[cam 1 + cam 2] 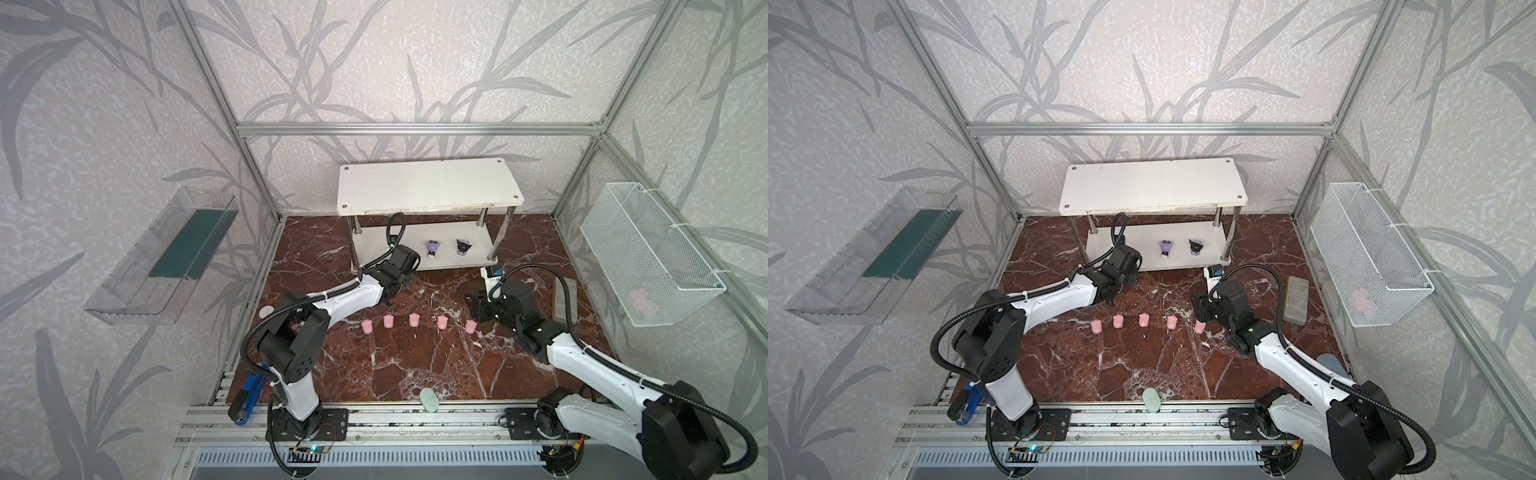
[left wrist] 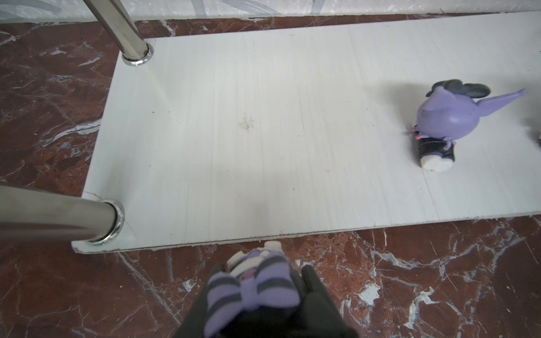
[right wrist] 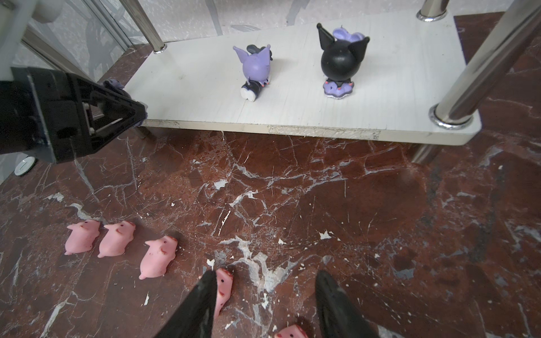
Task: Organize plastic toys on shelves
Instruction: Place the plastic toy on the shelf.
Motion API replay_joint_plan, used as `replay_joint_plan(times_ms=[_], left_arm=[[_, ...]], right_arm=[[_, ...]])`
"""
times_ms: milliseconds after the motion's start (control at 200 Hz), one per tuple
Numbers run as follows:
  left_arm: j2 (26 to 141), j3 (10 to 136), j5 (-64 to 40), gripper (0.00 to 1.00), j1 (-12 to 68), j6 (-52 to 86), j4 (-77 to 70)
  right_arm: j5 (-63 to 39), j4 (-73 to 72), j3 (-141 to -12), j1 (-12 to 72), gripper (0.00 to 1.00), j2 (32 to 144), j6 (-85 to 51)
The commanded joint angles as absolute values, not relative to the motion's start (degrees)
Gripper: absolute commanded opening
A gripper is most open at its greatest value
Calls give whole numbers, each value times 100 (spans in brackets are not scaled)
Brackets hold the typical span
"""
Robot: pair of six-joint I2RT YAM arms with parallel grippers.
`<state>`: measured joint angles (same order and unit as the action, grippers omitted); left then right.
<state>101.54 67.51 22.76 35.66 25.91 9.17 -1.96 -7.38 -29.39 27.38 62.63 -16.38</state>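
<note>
A black-and-lilac figurine (image 2: 251,292) is pinched in the left gripper (image 2: 259,275), just off the front edge of the rack's lower board (image 2: 263,131), near its left corner. A purple figurine (image 1: 433,248) and a black figurine (image 1: 462,247) sit toward the board's right end. Five pink pigs (image 1: 414,320) line the tabletop (image 1: 415,374). The right gripper (image 3: 266,292), spread, hangs over the row's right end.

Pink pigs (image 1: 413,320) in row, figurines (image 1: 434,248) on shelf (image 1: 446,239)

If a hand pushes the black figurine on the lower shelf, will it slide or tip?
It likely tips: the black figurine has a big round head over a small base. Its glossy surface suggests hard plastic, perhaps slippery. A low push might slide it.
</note>
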Motion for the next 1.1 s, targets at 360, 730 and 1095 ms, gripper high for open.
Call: replay_joint_plan(times_ms=[360, 730, 1095], left_arm=[[10660, 7041, 2224, 32, 3350, 2106, 76], [10823, 7185, 2151, 32, 3204, 1935, -101], [11108, 7320, 2146, 32, 3083, 1863, -308]], right_arm=[[-88, -580, -3120, 2708, 55, 6244, -1556], [-96, -658, -3138, 2706, 55, 6389, -1568], [-97, -696, -3146, 2704, 55, 6478, -1571]])
